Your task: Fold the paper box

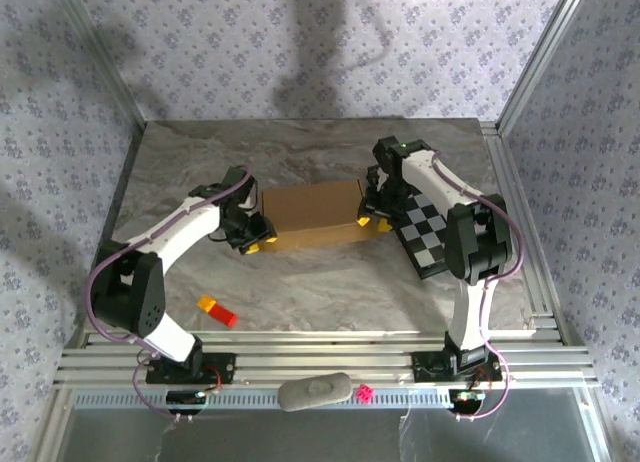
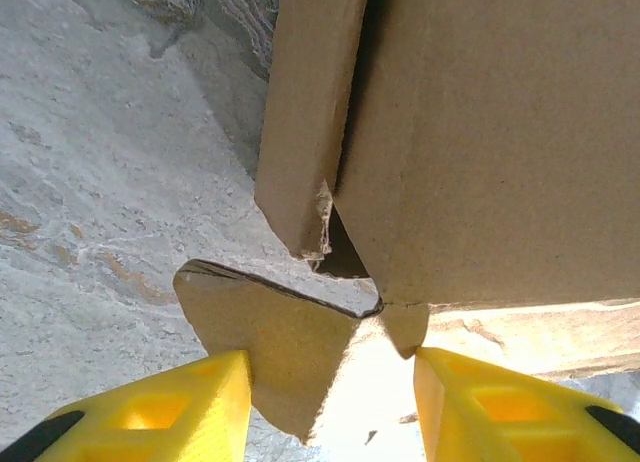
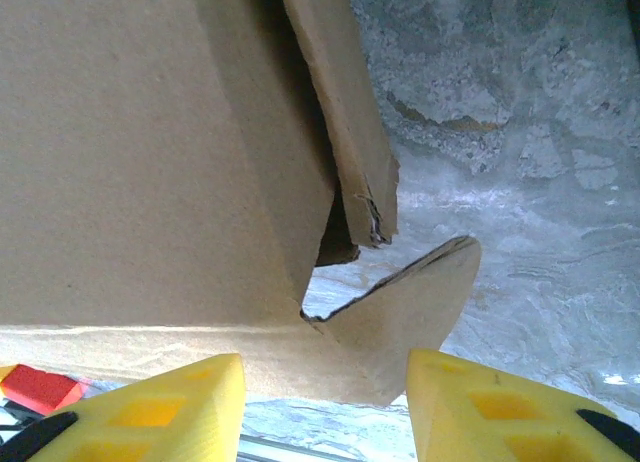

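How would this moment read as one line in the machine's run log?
task: fold plain brown cardboard paper box | left gripper: open, astride its end tab | right gripper: open, astride opposite end tab

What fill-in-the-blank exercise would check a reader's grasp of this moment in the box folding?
1. The paper box lies between the left gripper and the right gripper, whose fingers are ____.
2. The checkered board lies under the ____ arm.
3. The orange-and-red block lies nearest the ____ arm's base.
Missing words: yellow; right; left.
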You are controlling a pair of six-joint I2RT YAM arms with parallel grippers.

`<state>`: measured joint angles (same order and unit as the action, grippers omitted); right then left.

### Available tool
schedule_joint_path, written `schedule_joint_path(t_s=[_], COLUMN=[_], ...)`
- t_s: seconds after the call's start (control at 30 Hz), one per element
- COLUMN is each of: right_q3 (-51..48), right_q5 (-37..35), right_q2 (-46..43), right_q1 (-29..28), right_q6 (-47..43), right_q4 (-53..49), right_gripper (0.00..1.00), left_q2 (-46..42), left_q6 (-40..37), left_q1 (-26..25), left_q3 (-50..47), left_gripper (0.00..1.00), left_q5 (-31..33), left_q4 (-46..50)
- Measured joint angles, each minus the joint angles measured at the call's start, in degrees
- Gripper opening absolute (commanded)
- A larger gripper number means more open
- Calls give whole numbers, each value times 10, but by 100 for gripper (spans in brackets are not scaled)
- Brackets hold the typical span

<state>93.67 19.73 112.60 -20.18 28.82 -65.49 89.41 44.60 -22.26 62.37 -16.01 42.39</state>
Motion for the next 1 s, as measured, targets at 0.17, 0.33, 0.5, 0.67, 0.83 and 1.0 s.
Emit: schedule_joint_path(t_s=[0.17,0.33,0.5,0.67,0.83,1.0], right_q3=[-16,-23,-24,-24,-24,-12], right_q5=[9,19,31,42,48,55], right_q2=[0,0,0,0,0,4], right_q1=[0,0,0,2,10,16], right_q6=[0,1,3,4,9,14], right_q4=[12,21,25,26,24,7], right_gripper=[48,48,48,47,45,42], left_q2=[0,0,0,0,0,0], left_q6=[7,17,31,53,74,91], left_q1=[0,-2,-4,-3,-3,1], left_q3=[-12,-20,-23,-29,-34,-36], left_gripper=[45,42,41,39,36,34], left_q5=[-1,-5,-15,-24,-31,-43], left_q4=[-19,-40,-58,-75,-84,-85])
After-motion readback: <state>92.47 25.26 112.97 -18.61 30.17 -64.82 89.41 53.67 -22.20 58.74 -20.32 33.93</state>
